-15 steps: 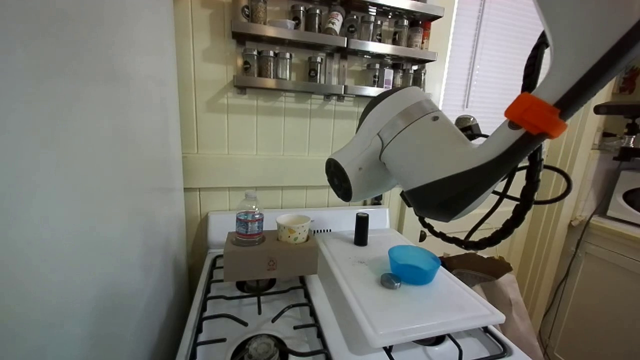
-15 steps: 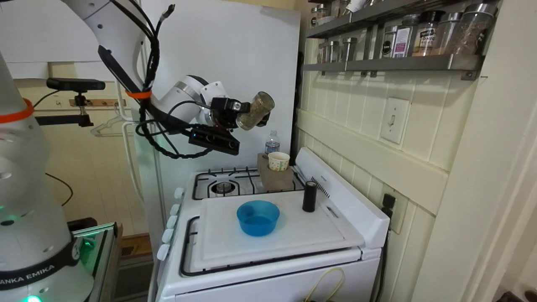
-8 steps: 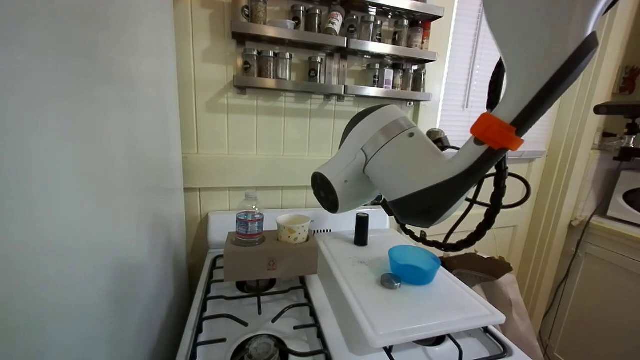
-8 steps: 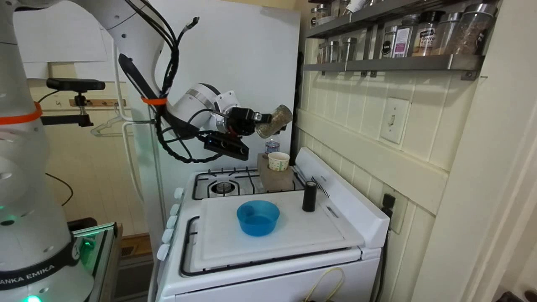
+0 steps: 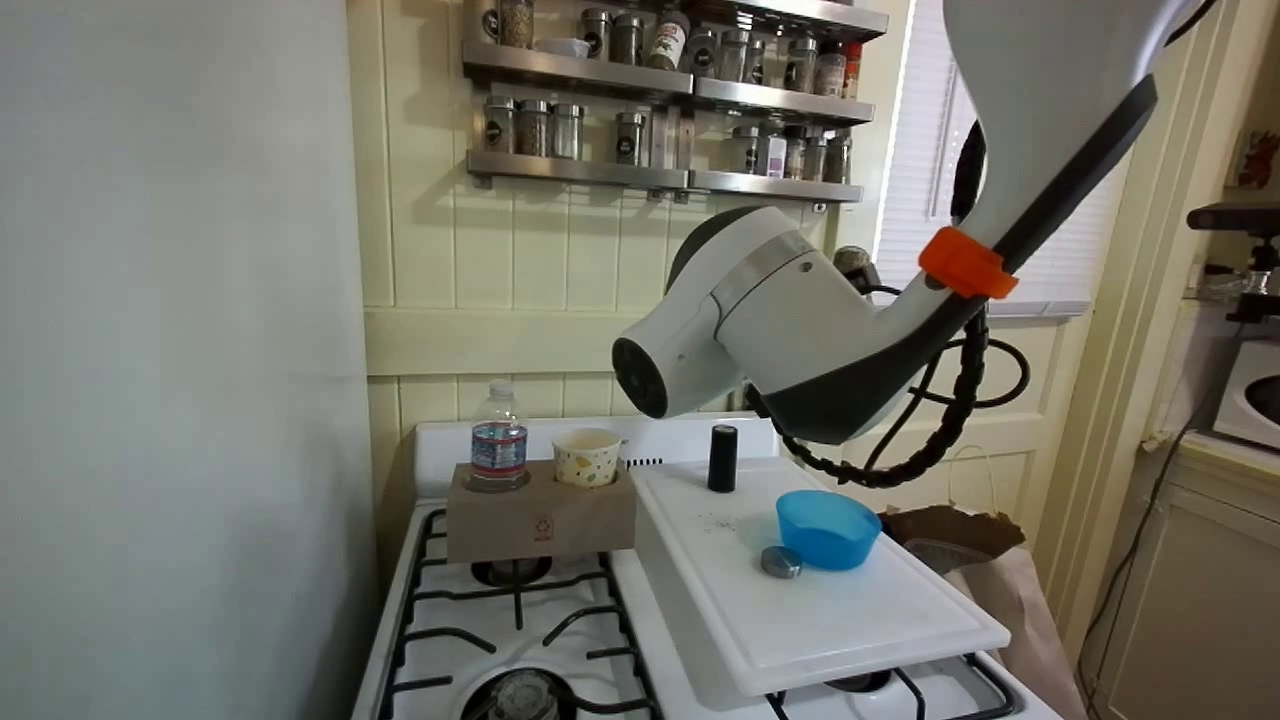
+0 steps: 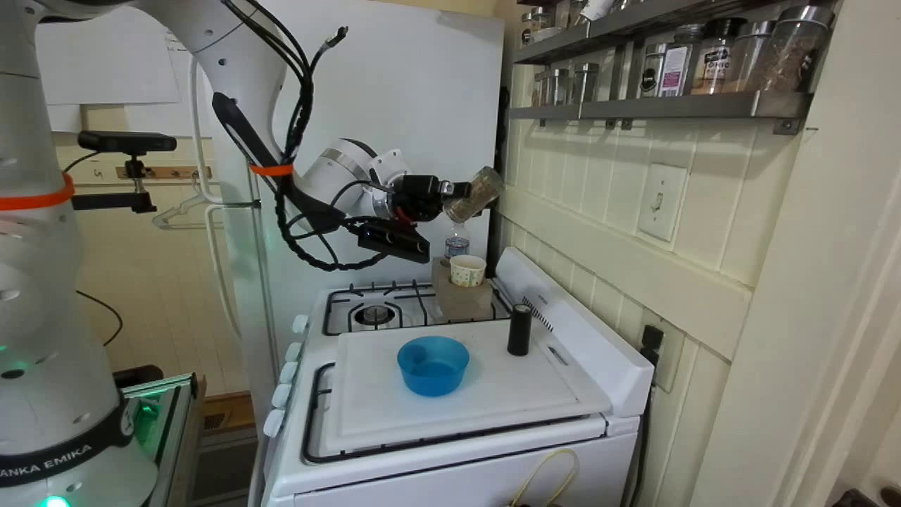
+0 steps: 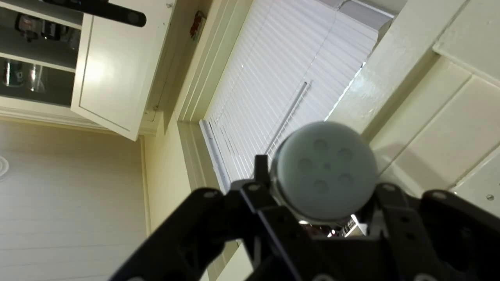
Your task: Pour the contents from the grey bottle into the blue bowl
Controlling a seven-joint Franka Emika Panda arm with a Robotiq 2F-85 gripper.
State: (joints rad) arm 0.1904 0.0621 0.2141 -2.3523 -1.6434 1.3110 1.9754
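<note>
While my hand (image 6: 474, 198) grips the greyish cylindrical glass bottle (image 6: 481, 193), I judge this carrying; next, align above the round blue bowl (image 6: 432, 382), below hand level.

Kitchen: white gas stove (image 6: 436, 470) with black burner grates (image 5: 470, 596), front knobs (image 6: 280, 396), spice jars (image 5: 534, 130) on metal wall shelves (image 5: 580, 172).

Open air above blue bowl (image 6: 433, 382), shelf (image 6: 669, 107) clearance unclear
</note>
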